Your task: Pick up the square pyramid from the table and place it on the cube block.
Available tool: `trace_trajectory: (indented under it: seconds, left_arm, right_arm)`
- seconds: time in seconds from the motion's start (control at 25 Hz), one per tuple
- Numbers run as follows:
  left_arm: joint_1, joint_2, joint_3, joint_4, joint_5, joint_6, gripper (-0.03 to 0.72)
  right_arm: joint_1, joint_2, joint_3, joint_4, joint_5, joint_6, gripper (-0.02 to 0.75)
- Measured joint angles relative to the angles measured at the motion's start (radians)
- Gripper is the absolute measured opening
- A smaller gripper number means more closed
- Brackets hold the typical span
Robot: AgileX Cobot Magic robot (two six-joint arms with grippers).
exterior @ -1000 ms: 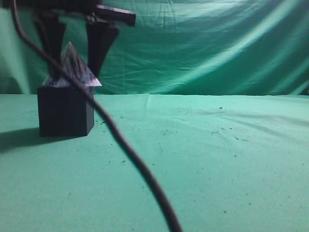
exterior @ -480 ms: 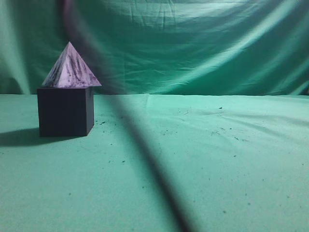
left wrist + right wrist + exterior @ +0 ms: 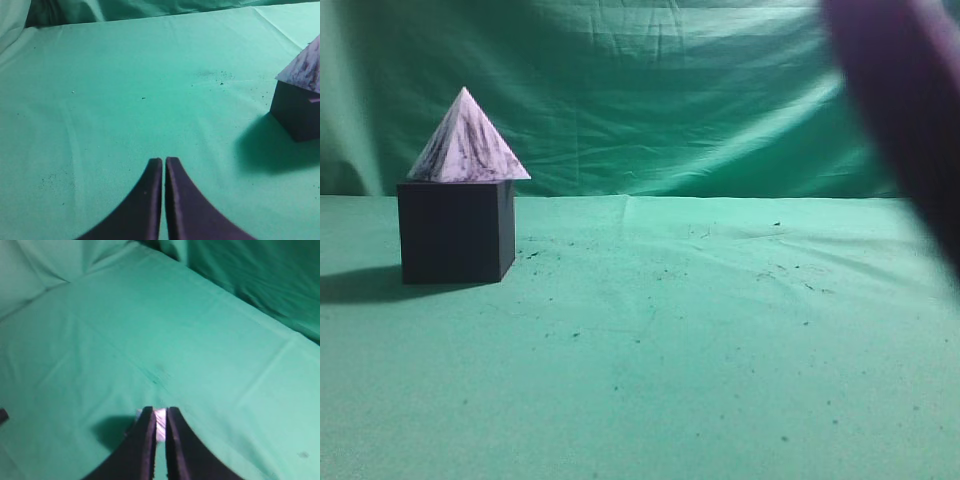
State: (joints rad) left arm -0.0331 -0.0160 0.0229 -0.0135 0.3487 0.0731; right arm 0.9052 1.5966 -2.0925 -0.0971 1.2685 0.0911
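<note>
The square pyramid (image 3: 467,140), white with dark streaks, sits upright on top of the cube block (image 3: 455,232) at the left of the table (image 3: 720,330). No gripper touches either one. In the left wrist view the cube (image 3: 297,112) with the pyramid (image 3: 306,67) is at the right edge, well away from my left gripper (image 3: 163,160), which is shut and empty above bare cloth. My right gripper (image 3: 159,409) is shut to a thin slit and holds nothing. A strip of the pyramid (image 3: 160,422) shows through the slit, farther off.
A large blurred dark shape (image 3: 910,90) hangs close to the camera at the upper right of the exterior view. The wrinkled green curtain (image 3: 700,90) closes off the back. The cube casts a shadow (image 3: 355,285) to its left.
One second ago open jaws stood around the pyramid on the cube. They have lifted out of the exterior view. The dark cable swept from left to right. Pyramid and cube have not moved.
</note>
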Motion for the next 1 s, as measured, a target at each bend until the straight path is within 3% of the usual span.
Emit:
trace_trajectory:
  seconds: [0.24,0.56,0.76,1.0]
  left_arm:
    - [0.0,0.0,0.0,0.0,0.0,0.0,0.0]
    - [0.0,0.0,0.0,0.0,0.0,0.0,0.0]
    - [0.0,0.0,0.0,0.0,0.0,0.0,0.0]
    - [0.0,0.0,0.0,0.0,0.0,0.0,0.0]
  right_arm:
    - [0.0,-0.309,0.409,-0.041,-0.009,0.002,0.067]
    - [0.0,-0.678,0.867,-0.019,-0.24,0.004,0.067]
    - [0.0,-0.881,1.035,0.003,-0.281,0.004,0.067]
    - [0.0,-1.022,1.079,0.01,-0.213,-0.006,0.067]
